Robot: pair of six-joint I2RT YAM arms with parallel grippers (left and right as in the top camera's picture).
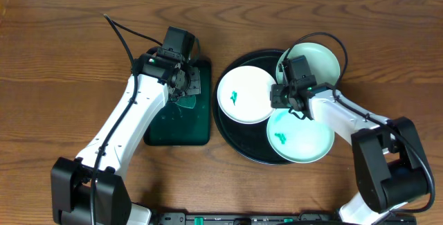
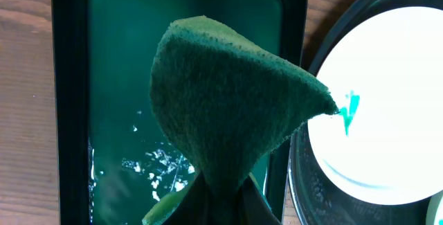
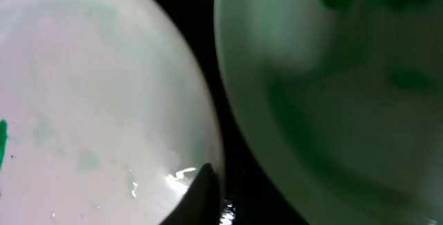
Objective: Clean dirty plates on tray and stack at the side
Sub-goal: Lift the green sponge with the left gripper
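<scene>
Jaws of left gripper [image 2: 221, 201] clamp sponge [image 2: 228, 107] over green tray [image 2: 69, 100].

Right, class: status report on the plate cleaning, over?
Left gripper shut on sponge above green tray. Right gripper low between plates, jaws unclear. Three plates on black tray, all visibly smeared. None stacked aside.

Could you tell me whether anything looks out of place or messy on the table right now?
All three plates carry teal smears. The near-right plate and the far-right plate overhang the rim of the black tray. White flecks lie in the green tray.
</scene>
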